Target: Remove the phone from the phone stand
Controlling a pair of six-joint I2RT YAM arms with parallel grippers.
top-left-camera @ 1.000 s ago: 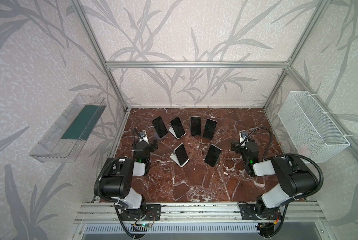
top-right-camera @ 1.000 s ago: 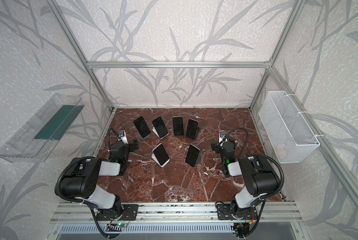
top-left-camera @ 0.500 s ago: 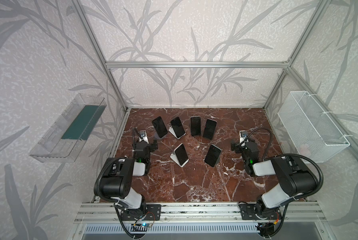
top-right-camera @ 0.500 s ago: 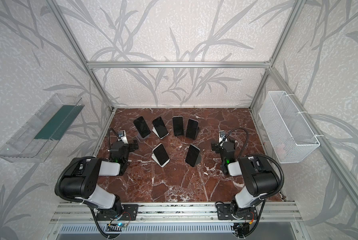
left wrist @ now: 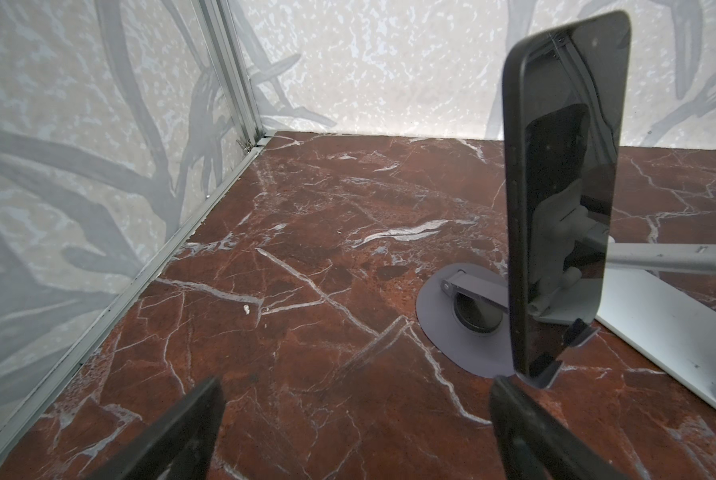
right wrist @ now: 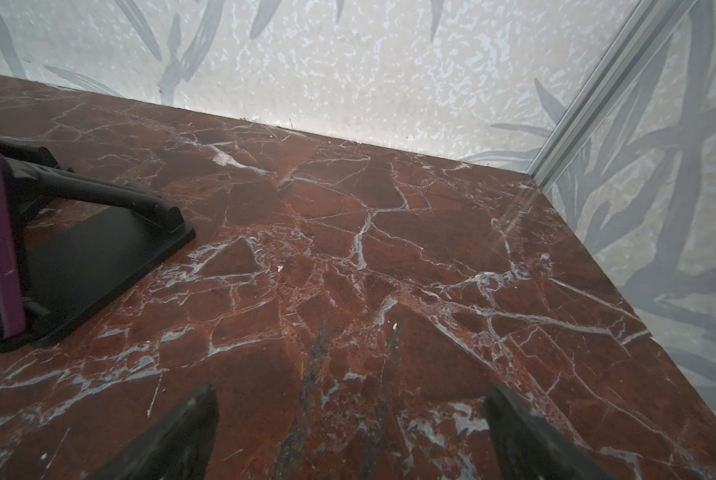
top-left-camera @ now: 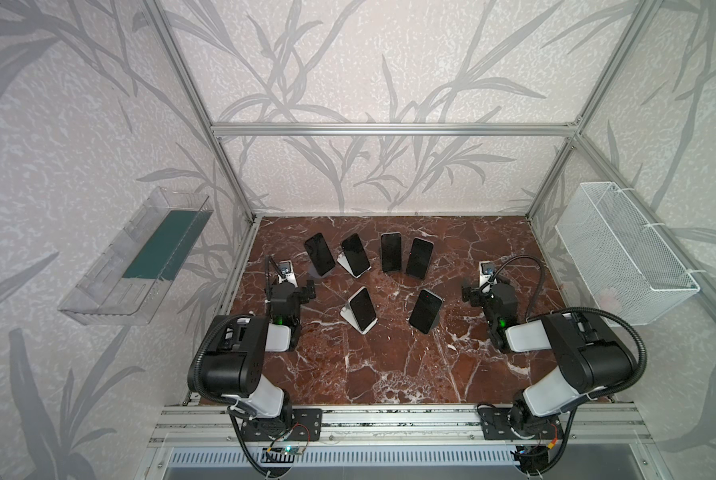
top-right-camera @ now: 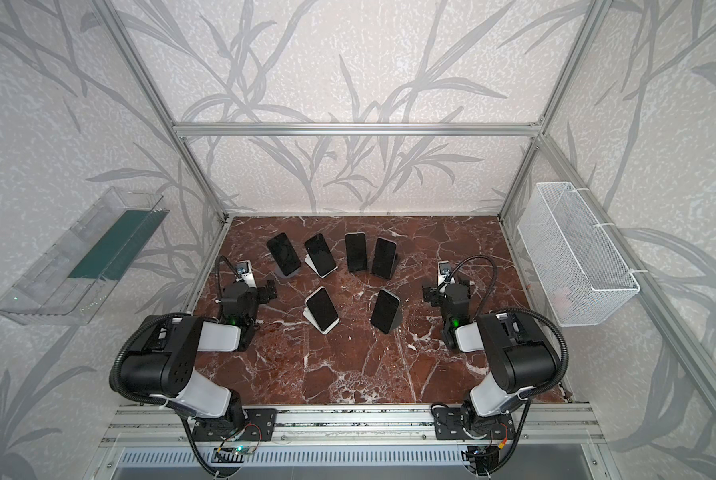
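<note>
Nothing's moved over the last second, tbh. Left gripper (left wrist: 356,382) and right gripper (right wrist: 352,390) both sit low, jaws wide, holding nothing. The phone (left wrist: 564,187) just ahead of the left one sits propped on its stand (left wrist: 451,340), untouched. So zero progress yet.

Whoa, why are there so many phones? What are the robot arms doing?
Six phones lean on little stands on the red marble table. The robot is supposed to take a phone off its stand. Right now the left tool and the right tool are both open and holding nothing. The left tool sits low, close to the far-left phone. No phone has been lifted off yet.
</note>
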